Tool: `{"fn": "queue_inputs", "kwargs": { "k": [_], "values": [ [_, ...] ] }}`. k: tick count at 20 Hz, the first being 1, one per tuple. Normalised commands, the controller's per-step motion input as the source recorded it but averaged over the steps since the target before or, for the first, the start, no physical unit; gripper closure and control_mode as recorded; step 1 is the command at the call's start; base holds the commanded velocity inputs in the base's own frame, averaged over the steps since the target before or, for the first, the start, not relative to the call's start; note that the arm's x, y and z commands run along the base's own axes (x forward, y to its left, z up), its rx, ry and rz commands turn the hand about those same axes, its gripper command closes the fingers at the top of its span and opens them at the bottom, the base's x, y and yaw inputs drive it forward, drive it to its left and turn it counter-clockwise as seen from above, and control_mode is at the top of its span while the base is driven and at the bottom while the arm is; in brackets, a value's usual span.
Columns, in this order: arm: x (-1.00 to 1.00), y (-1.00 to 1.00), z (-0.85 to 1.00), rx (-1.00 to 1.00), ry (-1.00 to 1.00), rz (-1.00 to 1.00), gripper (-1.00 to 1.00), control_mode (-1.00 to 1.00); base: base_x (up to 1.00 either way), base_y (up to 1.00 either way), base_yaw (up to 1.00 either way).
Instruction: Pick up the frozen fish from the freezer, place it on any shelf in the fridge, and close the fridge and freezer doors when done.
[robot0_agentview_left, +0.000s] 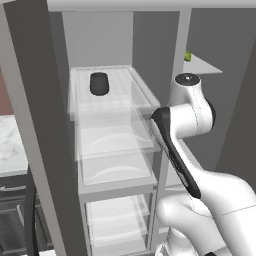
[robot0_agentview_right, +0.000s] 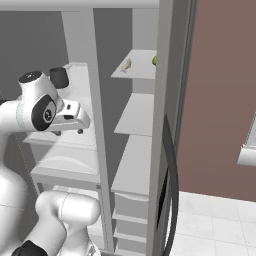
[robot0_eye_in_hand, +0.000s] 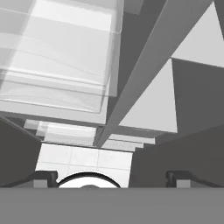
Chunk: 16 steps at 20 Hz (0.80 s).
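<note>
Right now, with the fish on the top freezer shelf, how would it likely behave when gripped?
The frozen fish looks small and thin, so probably light. Frozen, it is likely stiff, not floppy. Lying flat on the smooth grey shelf, it may slide if nudged; the open claw should close squarely.

1. Frozen fish (robot0_agentview_right: 126, 65): small, pale and tan, lying flat on the top opaque shelf of the freezer, near the shelf's front left corner in the right base view.
2. Freezer (robot0_agentview_right: 135, 115): the narrower grey compartment, standing open, with plain grey shelves stacked one below another.
3. Fridge (robot0_agentview_left: 112, 130): the wider grey compartment, open, with clear glass shelves and clear drawers beneath them.
4. Fridge door (robot0_agentview_left: 35, 130): a tall flat grey slab swung open at the left of the left base view.
5. Freezer door (robot0_agentview_right: 167, 150): swung open, seen edge-on, with a long dark vertical handle (robot0_agentview_right: 173, 200).
</note>
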Motion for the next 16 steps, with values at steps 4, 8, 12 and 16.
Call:
{"fn": "queue_inputs", "kwargs": {
  "k": [4,8,12,16],
  "values": [
    [0.0,-0.01,0.0,0.0,0.0,0.0,-1.0,-1.0,0.0,0.0,0.0],
    [-0.02,-0.29,0.0,0.0,-0.01,0.0,-1.0,-1.0,0.0,0.0,0.0],
    [0.0,-0.18,0.0,0.0,0.0,0.0,-1.0,1.0,0.0,-0.18,0.0],
    [0.0,0.0,0.0,0.0,0.0,0.0,-1.0,1.0,0.0,-0.29,0.0]
  ]
}}
